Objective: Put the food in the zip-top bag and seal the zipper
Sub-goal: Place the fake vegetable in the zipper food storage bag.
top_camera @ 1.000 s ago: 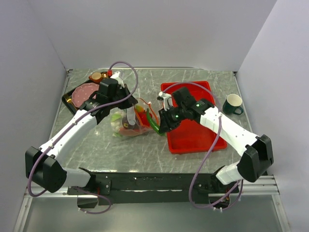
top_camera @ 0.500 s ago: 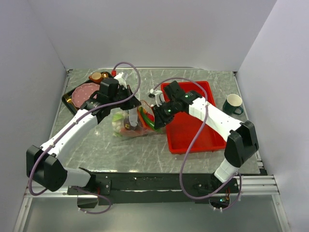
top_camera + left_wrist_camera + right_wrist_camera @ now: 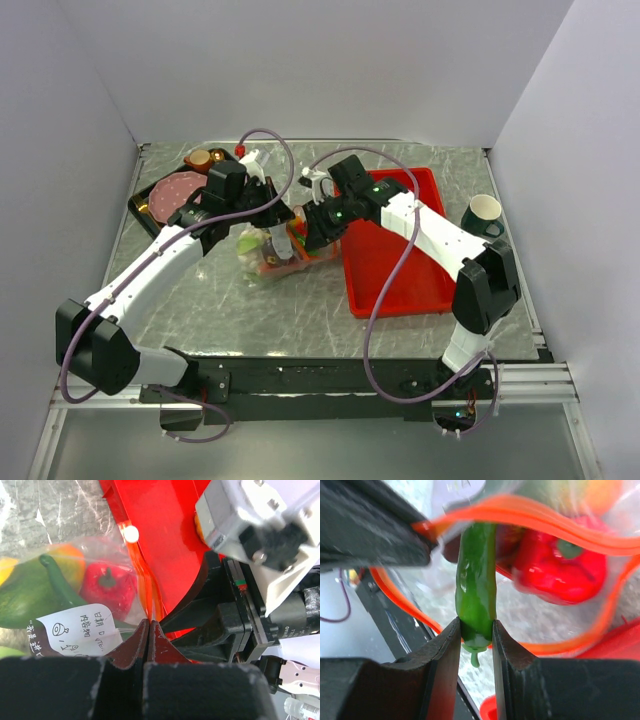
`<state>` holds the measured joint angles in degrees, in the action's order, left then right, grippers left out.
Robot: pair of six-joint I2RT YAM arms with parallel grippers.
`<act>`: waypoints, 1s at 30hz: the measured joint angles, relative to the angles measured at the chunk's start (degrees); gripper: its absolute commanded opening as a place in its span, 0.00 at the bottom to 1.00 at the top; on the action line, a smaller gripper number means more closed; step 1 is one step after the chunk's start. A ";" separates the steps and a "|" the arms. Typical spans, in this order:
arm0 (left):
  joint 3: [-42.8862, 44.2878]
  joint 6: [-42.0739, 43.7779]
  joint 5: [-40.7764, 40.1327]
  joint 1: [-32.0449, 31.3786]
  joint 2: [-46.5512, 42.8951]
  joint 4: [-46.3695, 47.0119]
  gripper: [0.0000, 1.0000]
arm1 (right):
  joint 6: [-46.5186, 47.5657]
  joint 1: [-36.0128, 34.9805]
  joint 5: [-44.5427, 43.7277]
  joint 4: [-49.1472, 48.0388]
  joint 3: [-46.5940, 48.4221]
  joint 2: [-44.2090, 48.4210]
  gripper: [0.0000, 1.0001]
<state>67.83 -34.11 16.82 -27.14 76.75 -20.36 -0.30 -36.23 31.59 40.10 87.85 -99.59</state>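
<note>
The clear zip-top bag [image 3: 262, 252] lies on the table left of the red tray, with food in it: a red pepper [image 3: 107, 582], a green piece [image 3: 30, 592] and an orange piece [image 3: 71, 559]. My left gripper [image 3: 281, 214] is shut on the bag's mouth edge by the orange zipper [image 3: 535, 511], holding the mouth up. My right gripper [image 3: 476, 630] is shut on the stem end of a green chili pepper [image 3: 476, 580]. The chili's tip reaches through the open zipper loop, next to the red pepper [image 3: 560, 570]. In the top view the right gripper [image 3: 310, 232] is at the bag's mouth.
The red tray [image 3: 400, 265] lies right of the bag, under the right arm. A dark mug [image 3: 483, 215] stands at the far right. A black tray with a pink plate [image 3: 175, 190] sits at the back left, behind the left arm.
My right gripper has carried the green chili left from the tray's edge to the bag's mouth. The left gripper has kept its hold and moved only a little sideways.
</note>
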 measured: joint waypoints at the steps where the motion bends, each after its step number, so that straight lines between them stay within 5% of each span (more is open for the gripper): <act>1: 0.00 0.02 -0.04 0.00 0.00 0.13 0.01 | -0.66 -0.02 0.11 -0.72 0.00 -0.04 0.06; 6: 0.00 0.00 -0.22 0.13 0.00 0.61 0.01 | -4.92 -0.50 1.73 -5.18 -0.22 -0.11 0.08; 15: 0.00 -0.13 -0.98 0.17 -0.07 0.81 0.01 | -7.82 -2.36 0.87 -9.16 -0.61 -3.02 0.24; 27: -0.02 -0.20 -4.61 0.48 -1.73 -0.13 0.01 | -11.56 -3.34 -3.93 -12.94 -2.75 -5.03 0.70; 30: -0.09 -0.33 -4.70 0.42 -1.99 -0.07 0.01 | -12.11 -3.39 -5.60 -13.49 -3.61 -3.69 0.73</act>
<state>67.75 -34.44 12.12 -26.72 74.76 -20.43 -12.40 -39.62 26.00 26.61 84.25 -103.28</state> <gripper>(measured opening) 0.014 0.711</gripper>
